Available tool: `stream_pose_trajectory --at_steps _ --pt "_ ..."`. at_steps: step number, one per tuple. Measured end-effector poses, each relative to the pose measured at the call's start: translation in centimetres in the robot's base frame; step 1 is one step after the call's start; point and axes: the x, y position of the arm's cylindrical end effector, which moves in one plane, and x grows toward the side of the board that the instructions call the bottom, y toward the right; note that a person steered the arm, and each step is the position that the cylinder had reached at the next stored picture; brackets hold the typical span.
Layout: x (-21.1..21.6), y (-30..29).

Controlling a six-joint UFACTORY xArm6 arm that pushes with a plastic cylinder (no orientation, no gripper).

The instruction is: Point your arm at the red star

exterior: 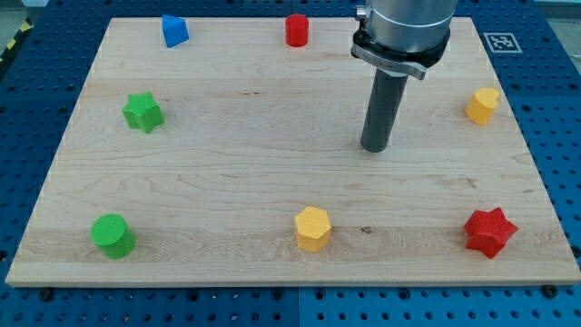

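The red star lies on the wooden board at the view's bottom right corner. My tip rests on the board right of centre. It is well up and to the left of the red star, with bare board between them. It touches no block.
A yellow hexagon block sits at the bottom centre and another yellow block at the right edge. A red cylinder and a blue block stand at the top. A green star and a green cylinder are at the left.
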Motion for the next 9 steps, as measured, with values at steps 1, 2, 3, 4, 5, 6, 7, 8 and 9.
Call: stream_pose_trajectory --at_steps 1,2,3,4,5,6,7,8,9 --pt "0.4 -0.1" --pt "2.5 1.3" --pt "3.6 5.5" --pt "3.6 6.6" --pt "3.4 19.7" --pt "3.9 23.0" --pt "8.9 23.6" --pt "14.5 23.4" --pt "14.7 22.8"
